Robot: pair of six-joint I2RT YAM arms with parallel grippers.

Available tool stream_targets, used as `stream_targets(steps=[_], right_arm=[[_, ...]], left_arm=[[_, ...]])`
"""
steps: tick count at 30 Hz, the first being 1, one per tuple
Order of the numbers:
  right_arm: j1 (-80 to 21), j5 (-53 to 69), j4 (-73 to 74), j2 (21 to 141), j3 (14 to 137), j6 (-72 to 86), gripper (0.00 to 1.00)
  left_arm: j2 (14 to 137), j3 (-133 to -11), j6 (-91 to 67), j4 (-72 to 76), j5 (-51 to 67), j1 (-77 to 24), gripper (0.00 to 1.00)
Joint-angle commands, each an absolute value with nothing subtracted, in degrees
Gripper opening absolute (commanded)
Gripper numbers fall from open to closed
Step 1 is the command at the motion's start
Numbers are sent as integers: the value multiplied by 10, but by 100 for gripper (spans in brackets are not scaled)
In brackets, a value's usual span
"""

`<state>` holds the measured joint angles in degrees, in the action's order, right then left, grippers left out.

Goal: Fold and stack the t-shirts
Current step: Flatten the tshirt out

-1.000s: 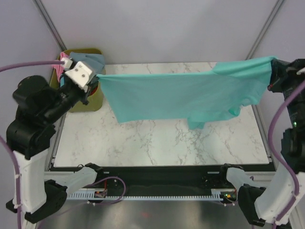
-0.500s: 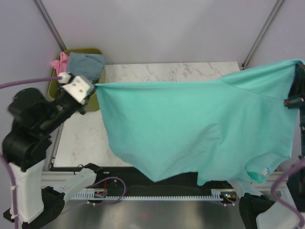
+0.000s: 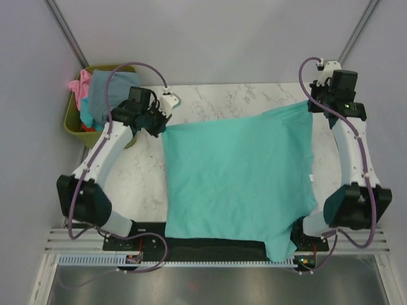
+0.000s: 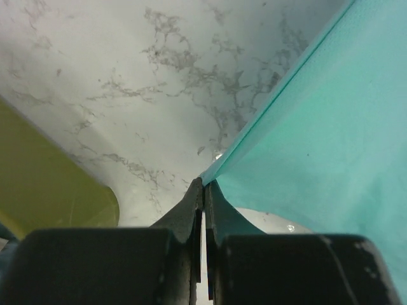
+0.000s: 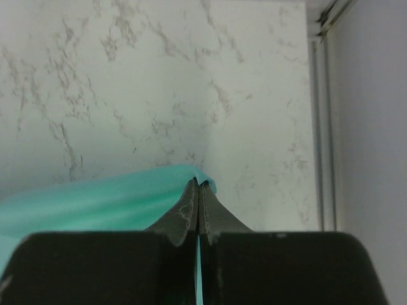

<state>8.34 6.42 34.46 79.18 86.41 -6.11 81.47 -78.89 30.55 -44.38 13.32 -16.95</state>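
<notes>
The soft teal t-shirt (image 3: 238,171) is being lowered onto the veined marble worktop (image 3: 143,178), with its lower part draped over the near edge. Its far corners are clamped by the left fingers (image 4: 191,213) and right fingers (image 5: 186,216). It is held lower than half a second earlier.

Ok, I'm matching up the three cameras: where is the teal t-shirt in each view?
Top external: teal t-shirt spread across the centre, near hem over the front edge.
Left wrist: the t-shirt fills the right side, corner pinched in the left hand.
Right wrist: the t-shirt sits lower left, corner pinched in the right hand.
Shared landmark: marble tabletop.
</notes>
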Motion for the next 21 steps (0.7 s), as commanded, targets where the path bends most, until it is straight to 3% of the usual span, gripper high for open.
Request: stream_targets(steps=[1,7,11,16,21], right_arm=[[83,77,282,864,857,-65,0],[83,60,258,1072,961,-88,0],[90,50,259,1230,1120,-89,0],[92,38,261,1404,1325,-79,0],[87,31,256,1512,1453,-55,0]], left_arm=[[925,-858,323,-374,164,-98,2],[1109,-1009,318,-373,163,-63,2],[1211,-1094,289,-377,158,-64,2],[1284,-1184,278,-381,128,-64,2],[1347,-1251,250,-381,106,-64,2]])
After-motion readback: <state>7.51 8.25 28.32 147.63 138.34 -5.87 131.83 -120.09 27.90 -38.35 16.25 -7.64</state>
